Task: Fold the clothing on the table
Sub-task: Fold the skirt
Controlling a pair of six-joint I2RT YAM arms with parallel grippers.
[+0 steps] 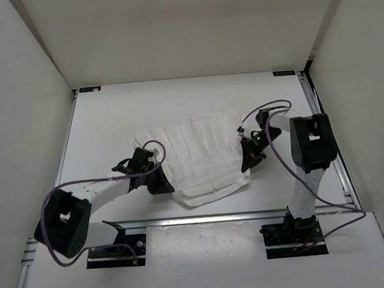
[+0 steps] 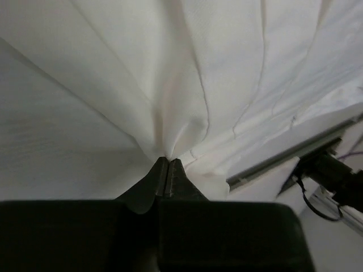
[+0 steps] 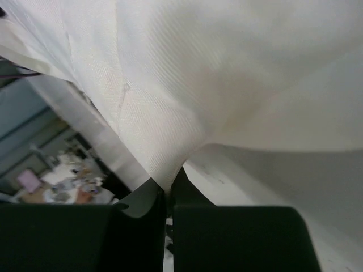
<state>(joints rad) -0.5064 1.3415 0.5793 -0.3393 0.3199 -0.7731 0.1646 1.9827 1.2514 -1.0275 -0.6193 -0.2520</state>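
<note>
In the top view, the clothing [image 1: 203, 158] lies spread and wrinkled near the middle of the white counter [image 1: 111, 117], a little toward its near side, with parallel crease lines running across it. Its near edge is close to the silver rail [image 1: 204, 217] but does not reach it. The left tool [image 1: 160, 182] is at the left near corner of the fabric, and the right tool [image 1: 249, 158] is at the right edge of it, so the cloth is between the two arms. A purple cable [image 1: 50, 203] loops along each arm. In the left wrist view, the two dark fingertips [image 2: 156, 182] are pressed together with almost no gap, and a small bunch of the white fabric is pinched between them. From this point the folds spread upward like a fan, and the cloth is lifted a little above the counter. In the right wrist view, the fingertips [image 3: 144, 195] are also closed, with only a thin slit between them, and they grip the edge of the fabric. The cloth hangs from this pinch and fills most of the picture, with its shadow on the counter below.
</note>
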